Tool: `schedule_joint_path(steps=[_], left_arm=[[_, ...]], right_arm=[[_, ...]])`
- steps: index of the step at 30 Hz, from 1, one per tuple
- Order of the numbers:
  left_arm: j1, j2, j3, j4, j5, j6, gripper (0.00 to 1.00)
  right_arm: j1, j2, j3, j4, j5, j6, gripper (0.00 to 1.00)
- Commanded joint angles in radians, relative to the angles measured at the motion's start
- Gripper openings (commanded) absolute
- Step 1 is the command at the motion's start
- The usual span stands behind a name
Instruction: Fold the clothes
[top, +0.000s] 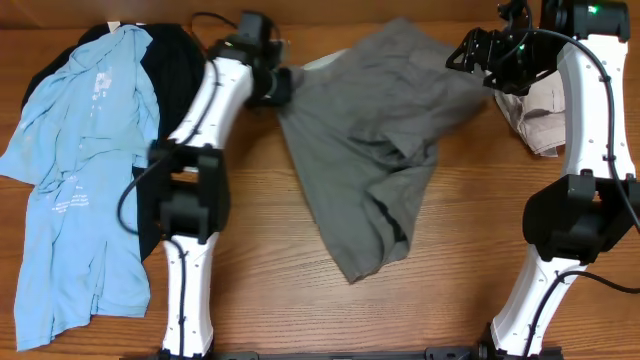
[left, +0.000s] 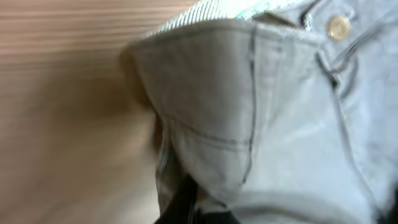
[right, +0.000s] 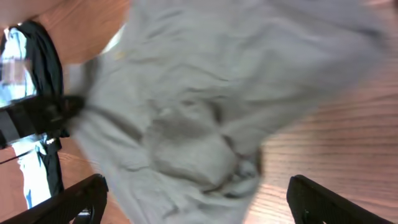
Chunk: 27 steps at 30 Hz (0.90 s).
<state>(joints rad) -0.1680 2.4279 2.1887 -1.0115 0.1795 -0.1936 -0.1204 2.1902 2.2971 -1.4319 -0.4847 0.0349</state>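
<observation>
The grey-olive shorts (top: 375, 150) lie crumpled across the table's middle, waistband toward the back. My left gripper (top: 281, 85) is shut on the waistband corner; the left wrist view shows the cloth (left: 249, 124) and a brass button (left: 338, 27) close up. My right gripper (top: 480, 60) hangs open and empty above the shorts' right back edge, its fingers (right: 199, 199) wide apart over the fabric (right: 186, 112). A light blue printed shirt (top: 85, 170) lies on a black shirt (top: 175, 60) at the left. Beige shorts (top: 540, 115) lie at the right, partly behind the right arm.
The wooden table (top: 280, 290) shows bare in front of the shorts. Both arm bases stand at the front edge, left (top: 190, 300) and right (top: 540, 300). A black cable runs near the left arm.
</observation>
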Motion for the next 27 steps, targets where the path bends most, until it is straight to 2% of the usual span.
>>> schedule_joint_path(steps=[1,8,12,19,27], left_arm=[[0.053,-0.182,0.047,-0.145,-0.123,-0.024,0.04],[0.066,-0.297,0.047,-0.457,-0.180,-0.023,0.04],[0.056,-0.297,0.045,-0.541,-0.200,-0.024,0.04],[0.098,-0.296,0.045,-0.490,-0.205,-0.066,0.04],[0.178,-0.296,0.045,-0.448,-0.122,-0.095,0.04]], right_arm=[[0.042,-0.060,0.014,-0.011,0.072,0.047,0.95],[0.188,-0.054,0.014,-0.057,0.231,0.094,0.91],[0.296,-0.037,0.013,-0.039,0.292,0.121,0.91],[0.462,-0.020,-0.076,0.066,0.311,0.183,0.91],[0.620,-0.020,-0.207,0.191,0.355,0.151,0.91]])
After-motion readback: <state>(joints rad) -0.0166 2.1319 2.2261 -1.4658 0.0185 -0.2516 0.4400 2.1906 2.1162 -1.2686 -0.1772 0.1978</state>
